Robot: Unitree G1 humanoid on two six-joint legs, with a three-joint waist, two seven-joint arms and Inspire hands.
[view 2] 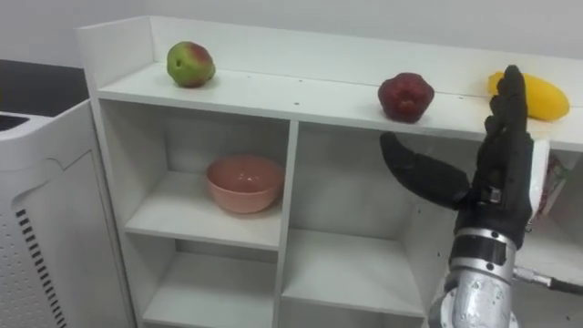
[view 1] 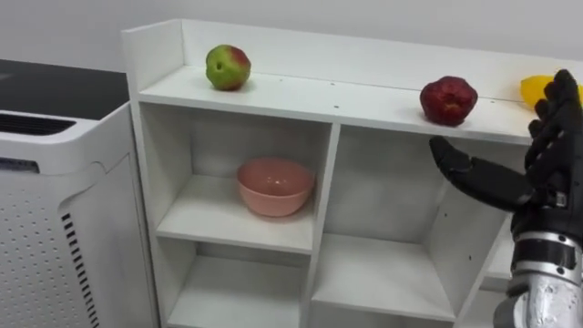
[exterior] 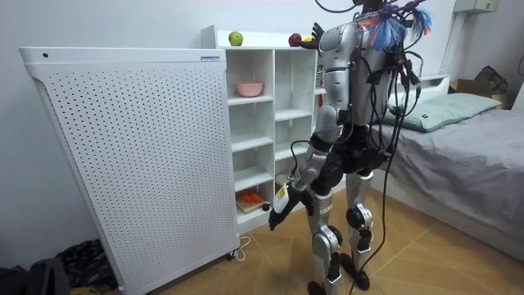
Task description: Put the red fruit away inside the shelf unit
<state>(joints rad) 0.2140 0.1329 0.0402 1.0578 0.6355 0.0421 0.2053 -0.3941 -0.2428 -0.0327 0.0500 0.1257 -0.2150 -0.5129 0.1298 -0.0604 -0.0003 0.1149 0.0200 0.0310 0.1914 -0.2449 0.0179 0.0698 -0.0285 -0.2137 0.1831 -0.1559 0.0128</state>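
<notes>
A green-and-red apple [view 1: 228, 67] sits at the left end of the white closet's top board [view 1: 301, 96]. A dark red fruit [view 1: 448, 100] rests further right, and a yellow fruit [view 2: 542, 96] lies at the far right, partly behind my fingertips. My right hand [view 2: 496, 173] is raised in front of the closet, open, with its fingers straight up and its thumb stretched left below the red fruit, holding nothing. A pink bowl [view 1: 275, 185] stands in the upper left compartment. My left hand [exterior: 278, 215] hangs low at my side.
I stand facing the closet [exterior: 262, 123]. A tall white perforated cabinet [exterior: 131, 156] adjoins it on my left. An orange item [exterior: 250, 197] lies on a low shelf. A bed [exterior: 467, 156] stands behind me on the room view's right.
</notes>
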